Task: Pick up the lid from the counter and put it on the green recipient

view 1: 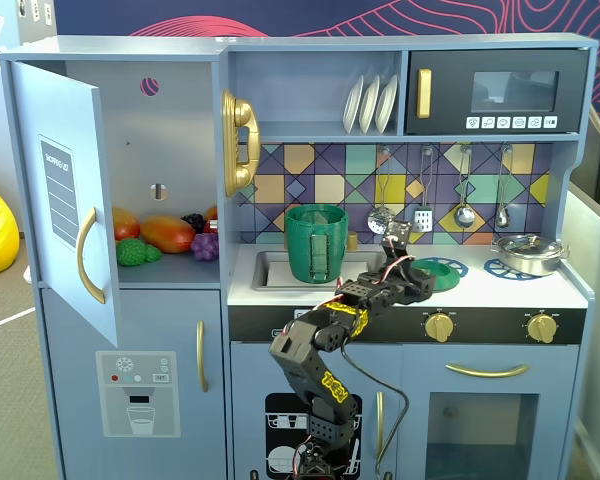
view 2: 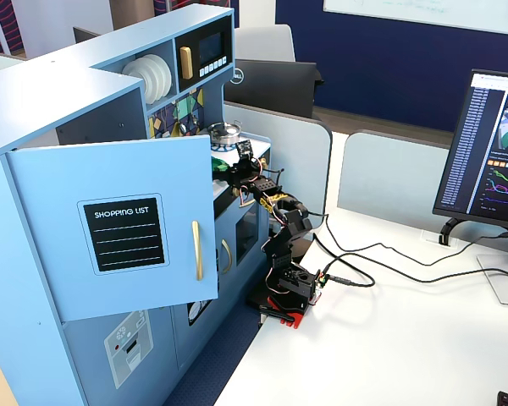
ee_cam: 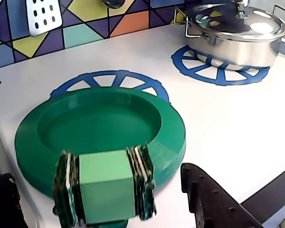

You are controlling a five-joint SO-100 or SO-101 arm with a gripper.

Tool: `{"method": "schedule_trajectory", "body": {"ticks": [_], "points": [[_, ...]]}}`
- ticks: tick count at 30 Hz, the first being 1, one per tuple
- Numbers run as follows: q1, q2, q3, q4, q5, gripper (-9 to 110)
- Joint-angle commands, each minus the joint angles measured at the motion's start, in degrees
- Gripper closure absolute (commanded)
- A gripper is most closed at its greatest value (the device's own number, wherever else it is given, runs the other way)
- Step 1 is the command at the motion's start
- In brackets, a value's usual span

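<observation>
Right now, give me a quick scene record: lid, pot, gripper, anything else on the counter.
lid: flat on the counter, over the left burner ring in the wrist view; tab handle at its near edge
pot: upright in the sink area, left of the lid in a fixed view, uncovered
gripper: open, fingers either side of the tab handle, not closed on it
steel pot: lidded, on the right burner ring
task state: lid not yet lifted

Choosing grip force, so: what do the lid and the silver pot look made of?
The lid looks like matte green plastic: even colour, dull sheen, faint layered ridges on its tab. The silver pot looks like polished metal, probably steel: mirror-bright with sharp reflections.
</observation>
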Motion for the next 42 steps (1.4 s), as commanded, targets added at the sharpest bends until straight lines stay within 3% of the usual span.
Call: {"method": "schedule_trajectory", "body": {"ticks": [1, 14, 20, 31, 42], "points": [[-1.1, -2.5, -7.3, -2.3, -0.2, 65], [-2.9, -8.2, -10.5, -2.5, 0.3, 73], [-4.1, -9.8, -11.0, -2.2, -0.7, 101], [-3.6, -7.5, -14.9, -3.3, 0.6, 101], [-8.0, -0.1, -30.7, 12.1, 3.8, 101]]}}
